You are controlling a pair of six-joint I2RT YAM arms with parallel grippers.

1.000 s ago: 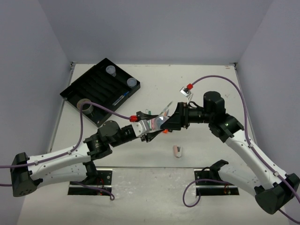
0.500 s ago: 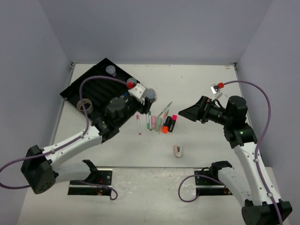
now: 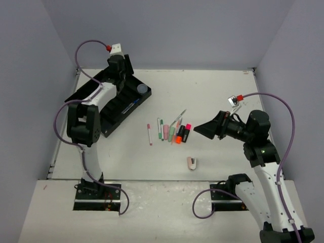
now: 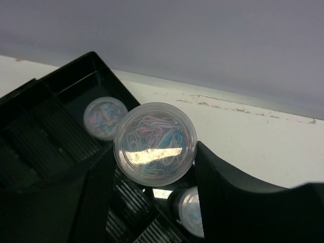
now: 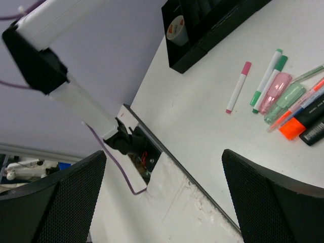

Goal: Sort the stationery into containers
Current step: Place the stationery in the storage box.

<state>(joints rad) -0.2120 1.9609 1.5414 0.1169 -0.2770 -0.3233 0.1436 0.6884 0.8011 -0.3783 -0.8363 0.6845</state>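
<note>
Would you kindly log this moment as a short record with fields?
Left pincer: shut on a jar, held above the tray
Right pincer: open, holding nothing
In tray: two other jars, tape ring
On table: row of pens and markers, stapler-like piece

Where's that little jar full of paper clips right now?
In the left wrist view the jar sits between the left fingers, held above the black tray at the table's far left, with two other jars in the tray beneath it.
</note>
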